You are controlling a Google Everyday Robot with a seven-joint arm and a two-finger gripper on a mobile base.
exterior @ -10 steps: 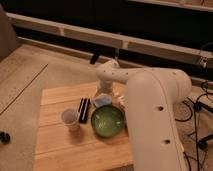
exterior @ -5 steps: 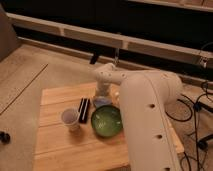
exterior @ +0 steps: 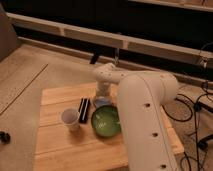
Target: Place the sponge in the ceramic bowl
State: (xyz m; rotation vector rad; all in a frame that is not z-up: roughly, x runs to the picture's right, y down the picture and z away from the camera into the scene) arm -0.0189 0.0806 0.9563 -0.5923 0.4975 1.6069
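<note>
While the hand [exterior: 102,93] hung mid-frame right over the sponge [exterior: 102,103], just beyond the ceramic bowl's [exterior: 107,125] upper rim, its grip impossible to tell, I feared a weak hold might spill the sponge onto the bench [exterior: 55,150].

The gripper [exterior: 102,96], at the ceramic bowl's [exterior: 106,122] 12 o'clock, is largely masked by the arm [exterior: 150,125]; the sponge [exterior: 101,103] shows only a pale sliver beneath it; arm and table [exterior: 55,150] are cut off at 6 o'clock.
</note>
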